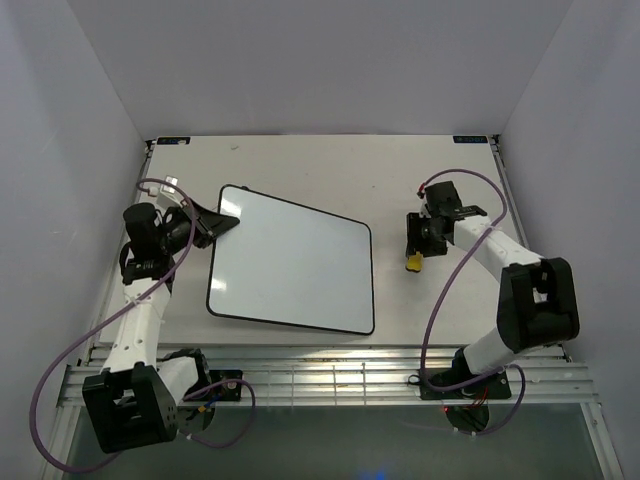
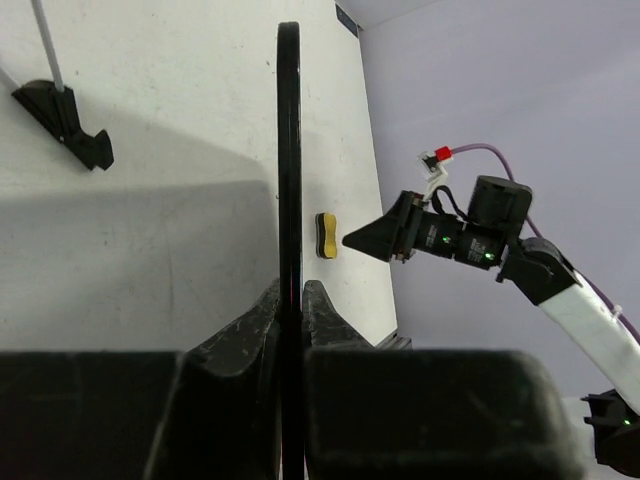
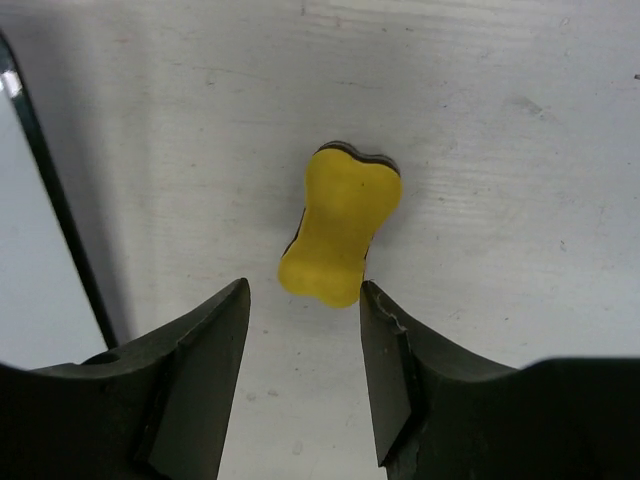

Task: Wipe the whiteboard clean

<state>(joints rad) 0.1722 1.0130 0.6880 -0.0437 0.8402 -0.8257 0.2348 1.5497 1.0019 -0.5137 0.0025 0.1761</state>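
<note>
Whiteboard (image 1: pixel 290 265) is held skewed above the table (image 1: pixel 420 160), left of centre, face plain white; left gripper (image 1: pixel 218 225) is clamped tight on its black frame near the far-left corner. Right gripper (image 3: pixel 303 300) hangs with jaws partly apart, gripping nothing, with the yellow bone-shaped eraser (image 3: pixel 342 222) on the table just past its fingertips. Labels (image 1: pixel 470 139) at the table's far corners are too small to read.

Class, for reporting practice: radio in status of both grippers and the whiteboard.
Left gripper shut on whiteboard edge. Right gripper open, yellow eraser loose on table before it. Board shows no writing. Nothing obstructing.
</note>
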